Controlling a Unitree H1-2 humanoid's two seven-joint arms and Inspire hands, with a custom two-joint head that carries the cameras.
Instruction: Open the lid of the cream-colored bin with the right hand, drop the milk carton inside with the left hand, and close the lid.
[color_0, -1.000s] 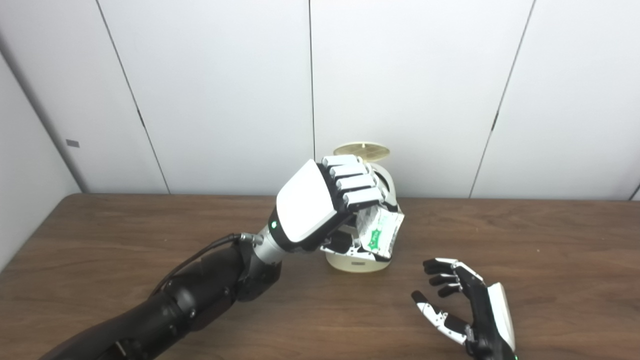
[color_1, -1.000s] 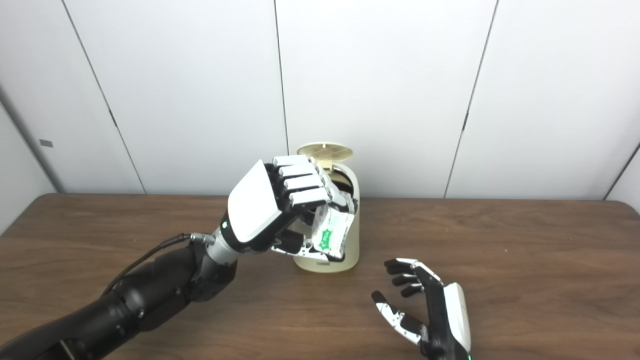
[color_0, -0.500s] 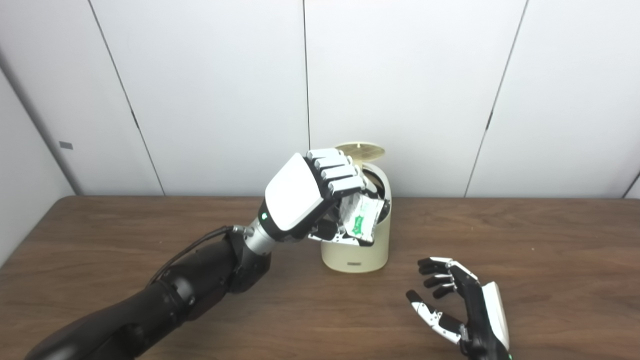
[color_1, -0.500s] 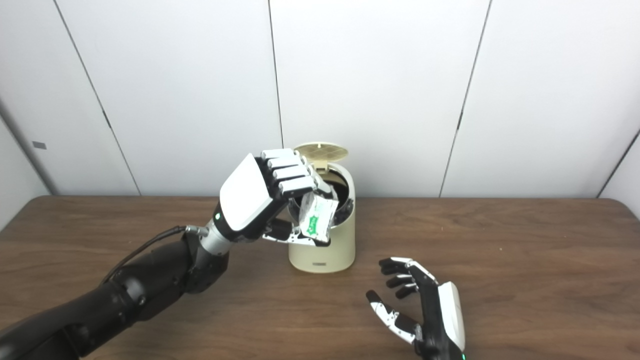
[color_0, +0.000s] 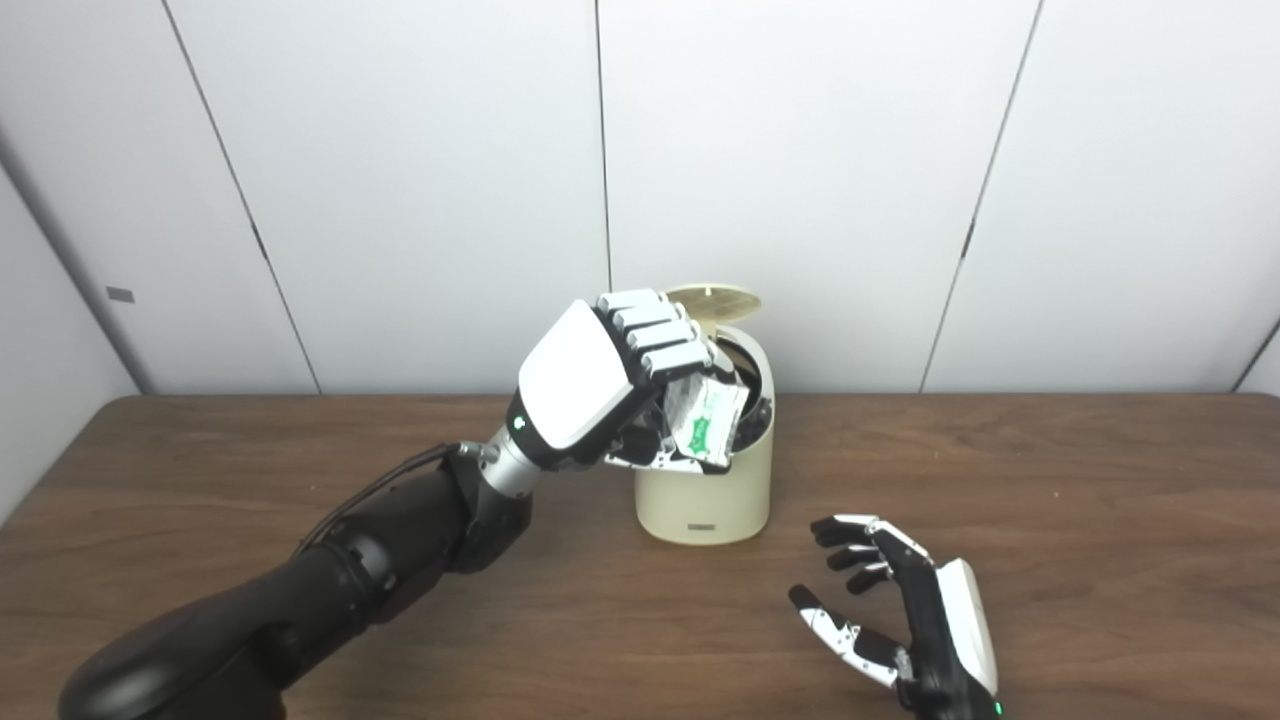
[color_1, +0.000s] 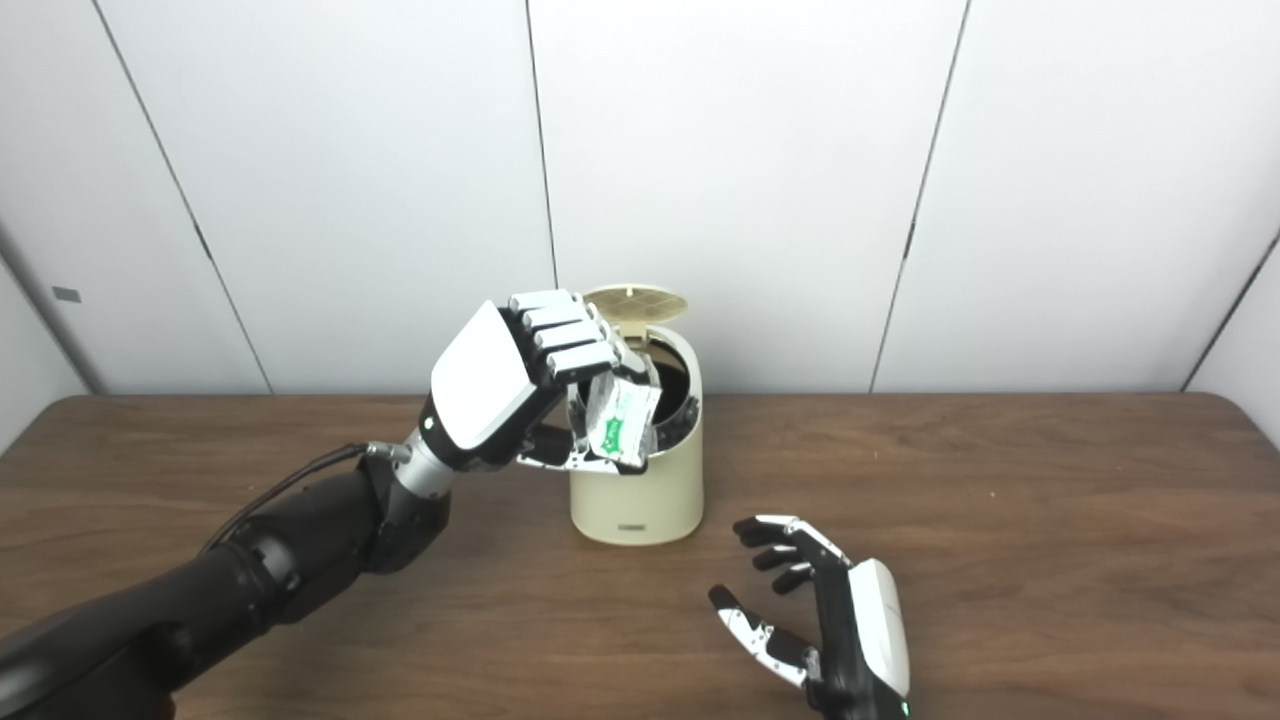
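Gripping the milk carton (color_0: 707, 430), the left hand (color_0: 600, 385) is raised above the worktop (color_0: 1050, 500) with its fingers (color_0: 655, 335) curled over the carton's top edge and its thumb beneath the lower edge. The carton is white with green print, crumpled, and tilted; it sits at the front-left rim of the bin's opening, partly over the dark interior, and is not yet released. The black left forearm (color_0: 380, 560) rises from the lower-left corner toward the bin.

The cream-colored bin (color_0: 705, 490) stands upright on the worktop near the back edge, close to the wall panels. Its round lid (color_0: 712, 297) is open, hinged at the rear and tipped back, with the underside facing forward and upward. A small dark label is visible low on the front face of the bin.

The right hand (color_1: 835, 625) is positioned low over the worktop, in front of and to the right of the bin and well apart from it. It holds nothing; the fingers are spread and slightly bent, the thumb is extended to the left, and the palm faces left. Whether the hand rests on the worktop or is just above it cannot be determined.

The worktop is dark brown wood grain. Behind it stand plain white wall panels (color_0: 800, 150) with thin vertical seams.
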